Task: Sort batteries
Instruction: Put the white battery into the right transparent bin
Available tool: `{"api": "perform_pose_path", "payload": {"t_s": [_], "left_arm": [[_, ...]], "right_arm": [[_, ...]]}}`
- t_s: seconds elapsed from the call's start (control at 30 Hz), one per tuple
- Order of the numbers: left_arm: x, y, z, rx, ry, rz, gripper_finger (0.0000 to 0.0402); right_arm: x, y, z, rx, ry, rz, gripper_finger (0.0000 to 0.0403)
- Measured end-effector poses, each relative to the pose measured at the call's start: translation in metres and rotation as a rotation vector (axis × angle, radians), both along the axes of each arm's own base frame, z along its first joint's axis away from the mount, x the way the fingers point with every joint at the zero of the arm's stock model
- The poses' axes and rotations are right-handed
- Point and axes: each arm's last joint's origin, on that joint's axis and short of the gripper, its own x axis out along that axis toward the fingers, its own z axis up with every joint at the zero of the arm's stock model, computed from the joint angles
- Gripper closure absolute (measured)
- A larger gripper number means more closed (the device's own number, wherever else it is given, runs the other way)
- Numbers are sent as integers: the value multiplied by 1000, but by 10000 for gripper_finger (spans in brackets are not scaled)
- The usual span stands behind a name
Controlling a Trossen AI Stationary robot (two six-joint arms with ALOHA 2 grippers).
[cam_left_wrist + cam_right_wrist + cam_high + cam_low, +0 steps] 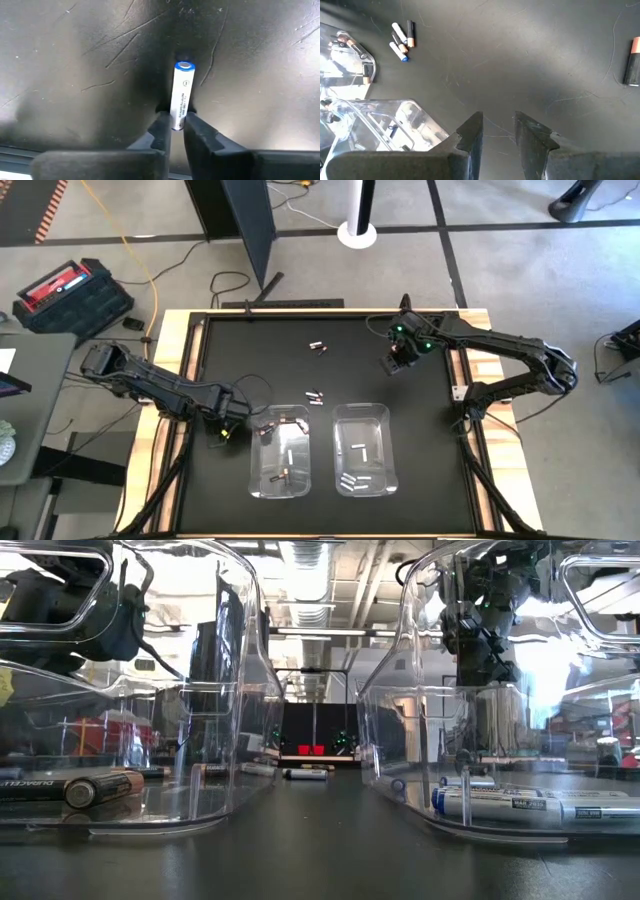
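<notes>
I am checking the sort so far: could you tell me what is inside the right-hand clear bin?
The right clear bin holds only white batteries as far as shown; glare on its walls may hide others.

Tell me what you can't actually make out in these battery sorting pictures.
- Left wrist view: the white battery's lower end, hidden between the left gripper's fingers.
- High view: that battery, covered by the gripper.
- Low view: battery labels, warped by the left bin wall.
- Right wrist view: a dark battery, cut by the edge; right gripper empty.
</notes>
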Motion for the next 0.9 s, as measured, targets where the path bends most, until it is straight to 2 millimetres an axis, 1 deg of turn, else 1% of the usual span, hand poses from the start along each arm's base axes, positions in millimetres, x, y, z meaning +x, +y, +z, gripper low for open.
{"api": "perform_pose_path", "payload": {"t_s": [0.13, 0.47, 0.73, 0.9], "left_arm": [[0, 0, 0, 1, 1, 5, 378], [-2, 0, 1, 22, 18, 77, 370], [0, 1, 15, 41, -8, 114, 369], [-5, 2, 26, 58, 23, 160, 369]], "right_arm": [[0, 0, 0, 0, 0, 0, 276], [0, 0, 0, 0, 0, 0, 276], [0, 0, 0, 0, 0, 1, 276], [0, 0, 0, 0, 0, 1, 276]]}}
